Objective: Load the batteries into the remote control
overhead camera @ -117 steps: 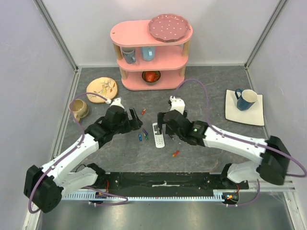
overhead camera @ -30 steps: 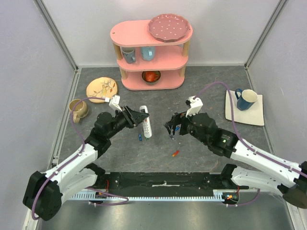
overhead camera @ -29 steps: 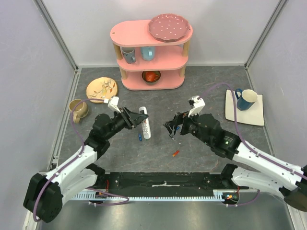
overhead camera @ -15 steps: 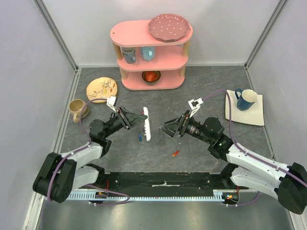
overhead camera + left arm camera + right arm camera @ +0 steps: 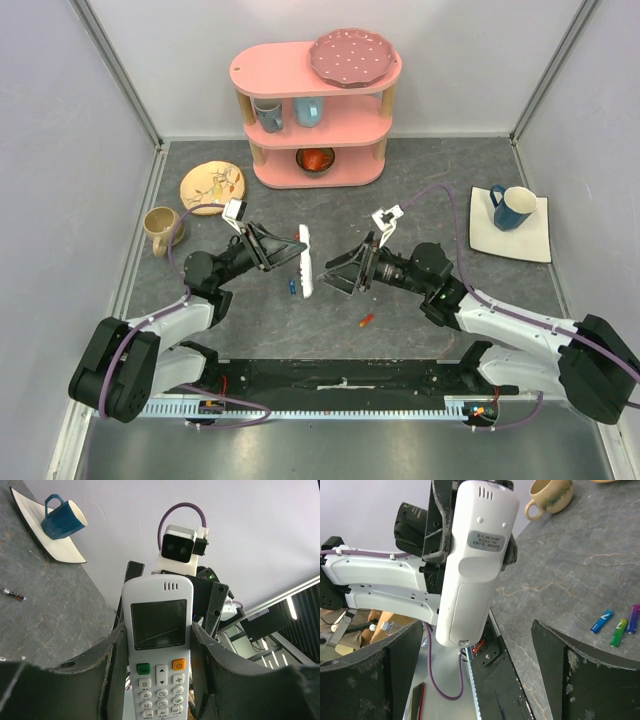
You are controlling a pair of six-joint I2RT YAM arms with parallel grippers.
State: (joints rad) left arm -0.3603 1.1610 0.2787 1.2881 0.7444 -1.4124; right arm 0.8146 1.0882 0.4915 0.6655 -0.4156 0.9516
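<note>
From above, my left pincer (image 5: 293,251) is clenched on the remote control (image 5: 305,261), which hangs edge-on over the middle of the grey table (image 5: 420,190), off its surface. My right pincer (image 5: 337,279) sits just beside the remote on its other side, jaws spread wide and gripping nothing. A blue battery (image 5: 291,287) lies on the table under the remote, and an orange-red battery (image 5: 367,320) lies nearer my bases. The pink shelf (image 5: 315,110) stands at the far wall, with a tan mug (image 5: 163,229) to my left and a blue mug (image 5: 514,207) on a white plate (image 5: 533,245) to my right.

Through my left wrist camera, the remote (image 5: 157,645) stands upright between my two fingers (image 5: 114,665), its screen and buttons facing me and both long edges pressed by the pads. Behind it I see my right arm's camera housing (image 5: 180,547). Off to the side are the blue mug (image 5: 61,521) and a mostly black battery (image 5: 12,594).

Through my right wrist camera, the back of the remote (image 5: 472,565) faces me with its label uppermost, gripped near the top by my left fingers. My own fingers (image 5: 390,675) stand far apart, released, on either side of it without touching. The blue battery (image 5: 602,621), a green battery (image 5: 618,632) and a purple battery (image 5: 633,618) lie close together on the table.
</note>
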